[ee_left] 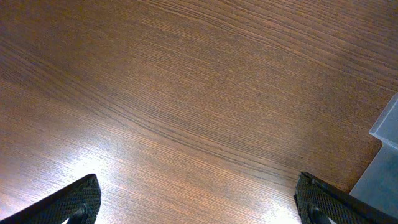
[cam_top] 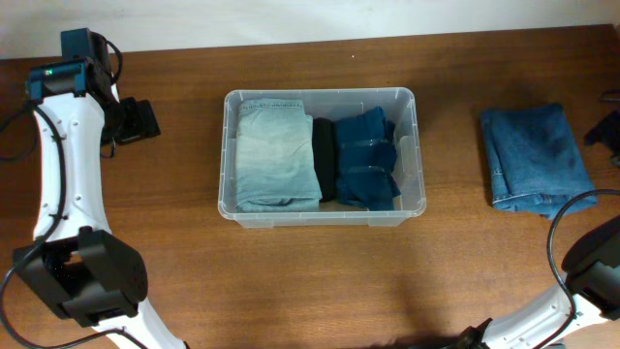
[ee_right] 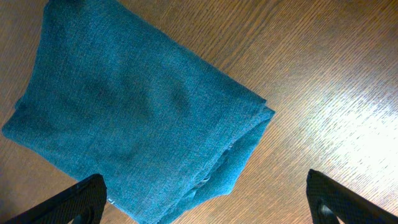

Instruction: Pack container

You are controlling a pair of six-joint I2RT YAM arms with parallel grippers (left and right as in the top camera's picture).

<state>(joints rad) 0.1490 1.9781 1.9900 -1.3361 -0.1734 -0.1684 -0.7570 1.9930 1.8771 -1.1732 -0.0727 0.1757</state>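
Overhead: container [cam_top: 320,91], centre frame, already holds three folded garments [cam_top: 276,155]; one denim fold [cam_top: 536,158] at right is yet to go in. Left gripper [ee_left: 196,193] and right gripper [ee_right: 205,190] gape, fingers wide apart, empty.

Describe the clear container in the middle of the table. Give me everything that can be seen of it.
The container is a clear plastic bin, rectangular with rounded corners and a rolled rim, with no lid on it. It sits upright on the wooden table, its long side running left to right in the overhead view. Inside, side by side, lie folded light blue denim on the left, a black garment in the middle and folded dark blue denim on the right, filling most of it.
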